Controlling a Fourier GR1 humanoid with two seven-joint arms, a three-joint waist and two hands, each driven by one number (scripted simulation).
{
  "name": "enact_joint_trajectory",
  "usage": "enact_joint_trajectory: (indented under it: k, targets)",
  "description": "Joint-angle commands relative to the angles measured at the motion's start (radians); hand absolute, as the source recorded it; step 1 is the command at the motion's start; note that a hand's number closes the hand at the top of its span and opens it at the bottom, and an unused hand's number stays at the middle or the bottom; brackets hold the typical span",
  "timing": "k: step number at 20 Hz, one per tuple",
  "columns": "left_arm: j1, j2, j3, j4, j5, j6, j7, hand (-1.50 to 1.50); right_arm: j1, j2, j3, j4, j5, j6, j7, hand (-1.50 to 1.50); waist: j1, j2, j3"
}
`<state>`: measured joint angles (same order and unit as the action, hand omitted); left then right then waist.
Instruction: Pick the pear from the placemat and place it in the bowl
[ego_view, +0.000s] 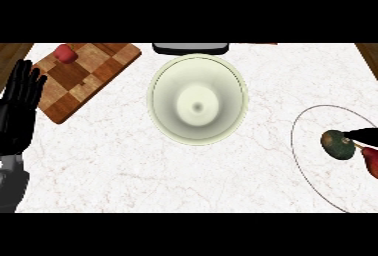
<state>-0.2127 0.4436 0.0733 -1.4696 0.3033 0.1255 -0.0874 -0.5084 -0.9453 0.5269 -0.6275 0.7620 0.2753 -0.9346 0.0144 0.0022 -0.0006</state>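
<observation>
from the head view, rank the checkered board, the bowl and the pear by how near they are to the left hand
From the left hand, resting open at the view's left edge:
1. Checkered board, just right of the hand, at the upper left.
2. Bowl, at the centre.
3. Pear, on the placemat at the far right.

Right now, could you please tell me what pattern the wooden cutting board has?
The wooden cutting board has a light-and-dark brown checkerboard pattern, seen in the head view.

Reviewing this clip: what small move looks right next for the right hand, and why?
Probably close the right hand round the pear. Only a black fingertip shows at the right edge, touching the top of the dark green fruit beside the pear; the pear lies on the placemat, apart from the bowl. The left hand rests open at the left edge.
</observation>
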Motion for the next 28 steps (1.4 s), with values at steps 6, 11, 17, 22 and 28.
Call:
enact_joint_trajectory:
  k: [6,11,17,22,28]
  targets:
    - [0.031,-0.006,0.029,-0.115,-0.017,0.016,0.093,0.0,-0.062,0.095,-0.016,0.172,0.106,0.005,-0.042,-1.5,0.001,-0.001,0.001]
    - [-0.022,-0.027,0.011,-0.064,-0.034,0.005,0.072,0.0,-0.115,0.122,-0.067,0.283,0.076,-0.088,-0.158,1.5,0.009,0.004,0.003]
    - [-0.09,0.011,0.073,0.026,-0.023,-0.031,0.071,0.0,-0.129,0.138,-0.078,0.254,0.084,-0.098,-0.175,1.5,-0.004,0.003,0.001]
    - [-0.064,-0.038,0.022,-0.024,-0.047,-0.013,0.099,0.0,-0.203,0.149,-0.169,0.392,0.063,-0.207,0.013,1.5,0.012,0.008,0.003]
    - [-0.097,-0.085,0.005,0.029,-0.082,0.016,0.033,0.0,-0.371,0.14,-0.253,0.46,0.02,-0.243,0.24,1.5,0.024,0.016,0.004]
